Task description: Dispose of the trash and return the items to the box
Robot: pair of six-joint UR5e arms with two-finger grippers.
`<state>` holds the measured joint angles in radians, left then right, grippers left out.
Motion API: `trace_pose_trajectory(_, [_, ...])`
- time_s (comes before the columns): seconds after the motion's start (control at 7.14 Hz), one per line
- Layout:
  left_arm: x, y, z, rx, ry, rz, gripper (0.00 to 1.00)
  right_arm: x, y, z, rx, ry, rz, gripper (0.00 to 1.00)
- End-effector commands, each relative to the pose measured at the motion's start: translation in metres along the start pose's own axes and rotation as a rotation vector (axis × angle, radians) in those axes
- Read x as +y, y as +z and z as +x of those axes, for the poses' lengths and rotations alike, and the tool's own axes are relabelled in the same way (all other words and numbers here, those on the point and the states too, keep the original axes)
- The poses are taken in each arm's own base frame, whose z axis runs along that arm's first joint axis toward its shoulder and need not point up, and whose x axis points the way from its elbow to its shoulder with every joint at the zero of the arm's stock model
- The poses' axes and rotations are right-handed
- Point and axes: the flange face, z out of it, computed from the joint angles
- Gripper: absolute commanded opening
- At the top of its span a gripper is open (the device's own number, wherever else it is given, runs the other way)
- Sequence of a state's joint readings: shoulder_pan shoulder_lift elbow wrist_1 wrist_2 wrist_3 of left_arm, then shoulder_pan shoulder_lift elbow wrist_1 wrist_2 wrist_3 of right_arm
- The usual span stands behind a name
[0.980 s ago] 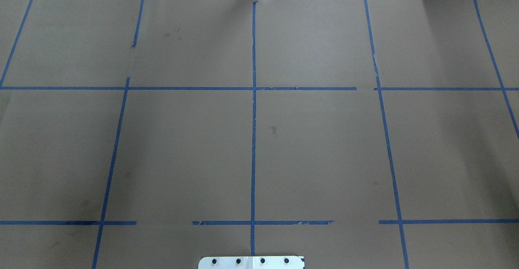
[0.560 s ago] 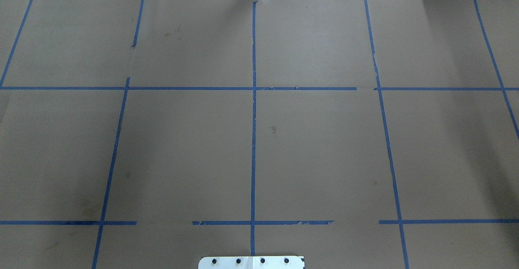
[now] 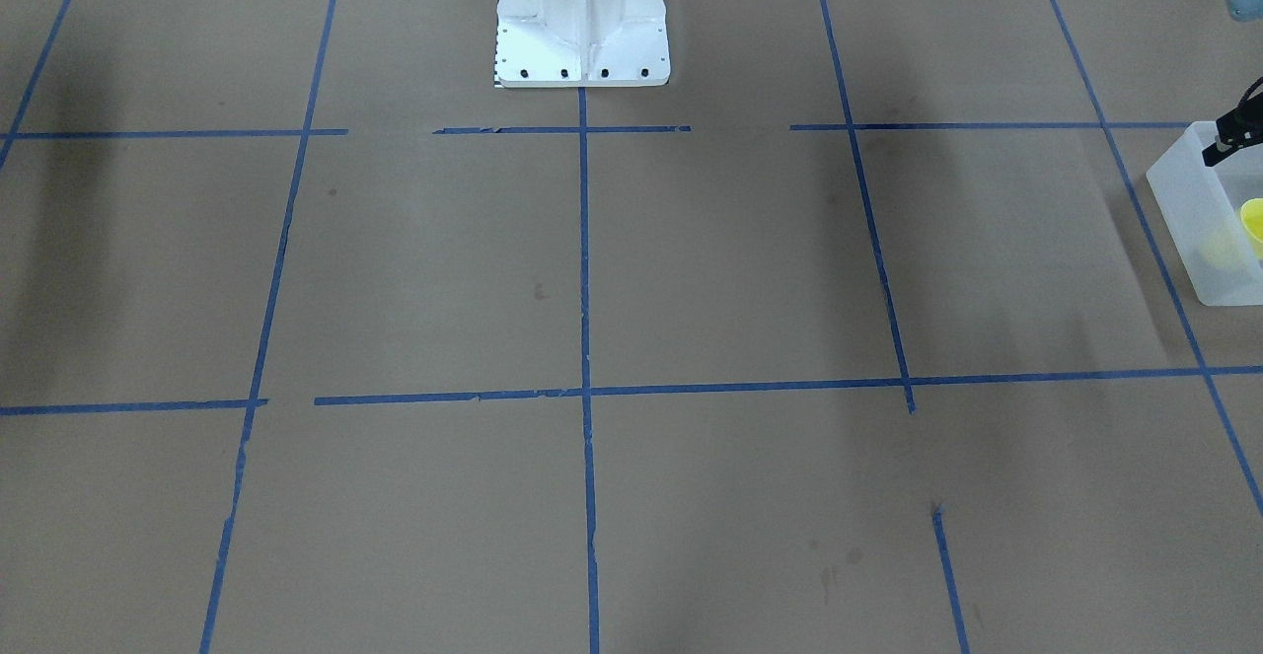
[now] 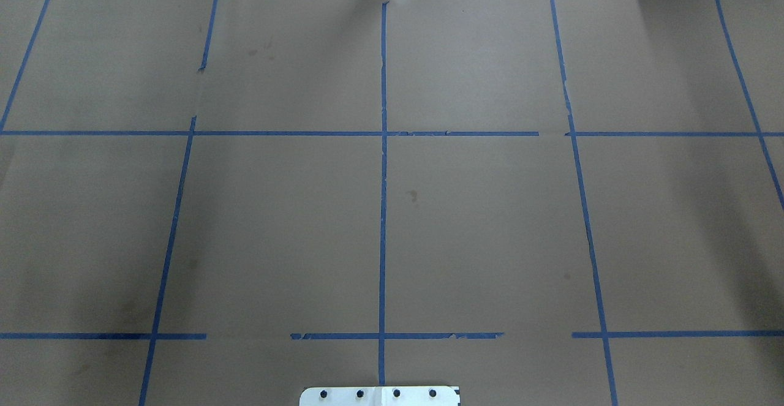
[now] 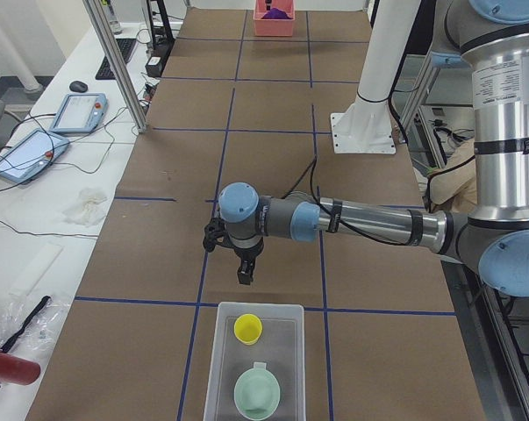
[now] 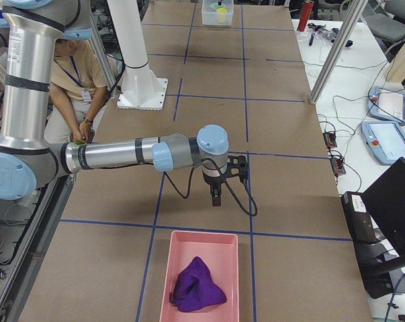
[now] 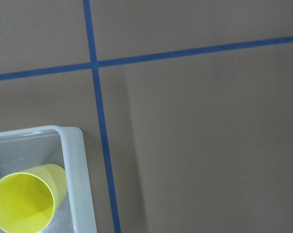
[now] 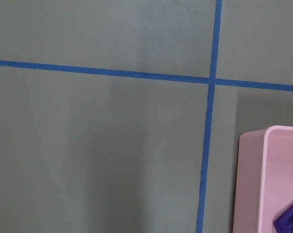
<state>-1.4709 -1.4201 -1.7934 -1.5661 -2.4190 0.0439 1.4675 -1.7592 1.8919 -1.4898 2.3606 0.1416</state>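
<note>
The translucent white box [image 5: 220, 377] stands at the table's left end and holds the yellow cup [image 5: 248, 328] and the mint-green bowl [image 5: 256, 395]. The left wrist view shows the box's corner [image 7: 78, 170] with the cup [image 7: 25, 199] standing inside. The box [image 3: 1199, 230] and cup [image 3: 1254, 220] also show at the right edge of the front view. My left gripper [image 5: 244, 277] hangs over the table just beside the box; I cannot tell if it is open. My right gripper [image 6: 215, 198] hangs near the pink tray [image 6: 158, 282]; I cannot tell its state.
The pink tray holds a crumpled purple cloth [image 6: 197, 287] and shows in the right wrist view [image 8: 267, 184]. The white robot base [image 3: 582, 33] stands at the table's near middle edge. A person [image 6: 78, 74] sits behind the robot. Blue tape lines grid the brown table.
</note>
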Motion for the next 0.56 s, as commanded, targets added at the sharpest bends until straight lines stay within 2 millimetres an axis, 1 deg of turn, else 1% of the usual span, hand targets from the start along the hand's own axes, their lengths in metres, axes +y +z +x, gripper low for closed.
trace_pose_trajectory(0.0, [0.011, -0.016, -0.032, 0.001, -0.042, 0.039, 1.0, -0.002, 0.003, 0.002, 0.0, 0.013, -0.005, 1.0])
trace_pose_trajectory(0.14, [0.008, -0.037, -0.027, -0.006, -0.043, 0.082, 1.0, -0.01, 0.003, 0.001, -0.003, 0.013, -0.002, 1.0])
trace_pose_trajectory(0.28, [0.008, -0.046, -0.032, -0.009, -0.053, 0.105, 1.0, -0.01, 0.005, 0.002, -0.003, 0.017, -0.006, 1.0])
trace_pose_trajectory(0.42, [0.005, -0.044, -0.038, -0.021, -0.052, 0.101, 1.0, -0.005, 0.0, 0.005, -0.016, 0.022, 0.001, 1.0])
